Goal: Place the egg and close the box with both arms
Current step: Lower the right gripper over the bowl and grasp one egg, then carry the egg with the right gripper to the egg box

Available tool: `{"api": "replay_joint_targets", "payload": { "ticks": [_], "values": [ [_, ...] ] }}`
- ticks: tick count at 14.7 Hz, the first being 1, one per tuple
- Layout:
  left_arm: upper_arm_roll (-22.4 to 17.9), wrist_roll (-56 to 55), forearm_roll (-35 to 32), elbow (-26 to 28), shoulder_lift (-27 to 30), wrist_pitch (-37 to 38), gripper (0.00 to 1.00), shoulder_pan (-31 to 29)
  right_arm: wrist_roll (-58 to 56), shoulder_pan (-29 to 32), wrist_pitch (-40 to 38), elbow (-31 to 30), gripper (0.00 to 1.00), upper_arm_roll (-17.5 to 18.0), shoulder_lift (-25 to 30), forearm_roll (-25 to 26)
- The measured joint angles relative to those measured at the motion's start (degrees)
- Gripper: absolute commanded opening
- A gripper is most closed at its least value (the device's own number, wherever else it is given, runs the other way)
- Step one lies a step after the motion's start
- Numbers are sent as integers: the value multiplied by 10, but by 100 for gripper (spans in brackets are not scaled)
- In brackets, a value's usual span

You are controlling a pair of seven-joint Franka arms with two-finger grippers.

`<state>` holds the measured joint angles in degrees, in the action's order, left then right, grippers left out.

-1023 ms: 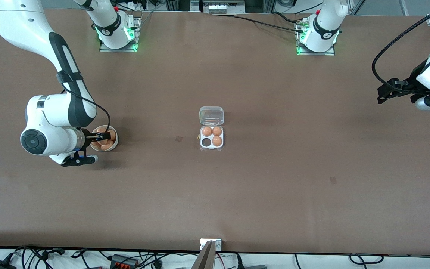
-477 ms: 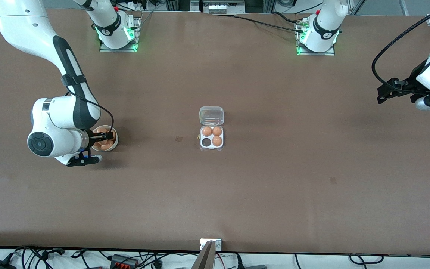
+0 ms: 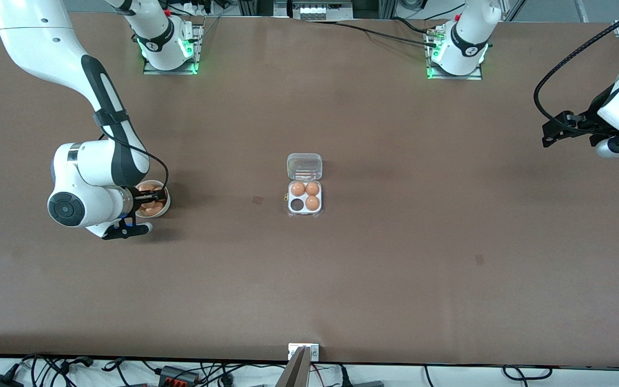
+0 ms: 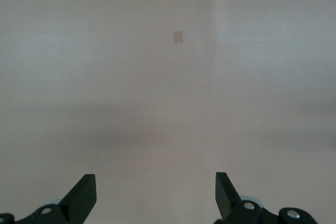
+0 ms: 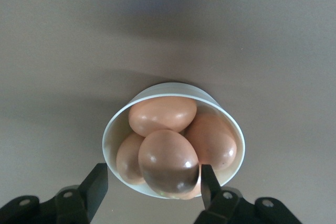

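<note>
The box [image 3: 304, 213] lies at the table's middle, its clear lid [image 3: 304, 166] folded open, with three eggs and one empty cell [image 3: 297, 205]. A white bowl [image 3: 165, 207] of orange-brown eggs stands toward the right arm's end. My right gripper [image 3: 150, 199] reaches into the bowl [image 5: 113, 129]. It is open, [image 5: 153, 174], with its jaws either side of the top egg [image 5: 168, 161]: one finger [image 5: 209, 182] touches it, the other stands apart. My left gripper [image 3: 548, 135] waits open above bare table at the left arm's end, [image 4: 156, 192] with nothing between its fingers.
Two small dark patches mark the tabletop, one [image 3: 257, 200] between bowl and box, one [image 3: 480, 259] nearer the front camera toward the left arm's end. A bracket [image 3: 303, 352] sits at the table's near edge, with cables below it.
The right arm's wrist has slid a little toward the bowl, and its jaws have narrowed around the top egg. The left arm has hardly moved.
</note>
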<state>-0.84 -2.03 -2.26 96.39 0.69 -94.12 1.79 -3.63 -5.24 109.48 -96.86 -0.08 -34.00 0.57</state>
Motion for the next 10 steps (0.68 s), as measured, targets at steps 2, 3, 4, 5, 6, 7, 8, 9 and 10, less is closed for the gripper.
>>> {"api": "replay_joint_targets", "payload": {
  "ticks": [2,3,4,5,6,7,8,9,10],
  "values": [
    [0,0,0,0,0,0,100,0,-1,0,0,0,62,-1,0,0],
    [0,0,0,0,0,0,100,0,-1,0,0,0,55,-1,-1,1],
    [0,0,0,0,0,0,100,0,-1,0,0,0,44,-1,-1,2],
    [0,0,0,0,0,0,100,0,-1,0,0,0,36,-1,-2,2],
    [0,0,0,0,0,0,100,0,-2,0,0,0,24,-1,-2,3],
    [0,0,0,0,0,0,100,0,-2,1,0,0,16,-2,-2,3],
    [0,0,0,0,0,0,100,0,-2,1,0,0,6,-2,-2,3],
    [0,0,0,0,0,0,100,0,-2,1,-1,0,0,-2,-2,3],
    [0,0,0,0,0,0,100,0,-2,1,0,1,0,-2,-2,3]
  ]
}}
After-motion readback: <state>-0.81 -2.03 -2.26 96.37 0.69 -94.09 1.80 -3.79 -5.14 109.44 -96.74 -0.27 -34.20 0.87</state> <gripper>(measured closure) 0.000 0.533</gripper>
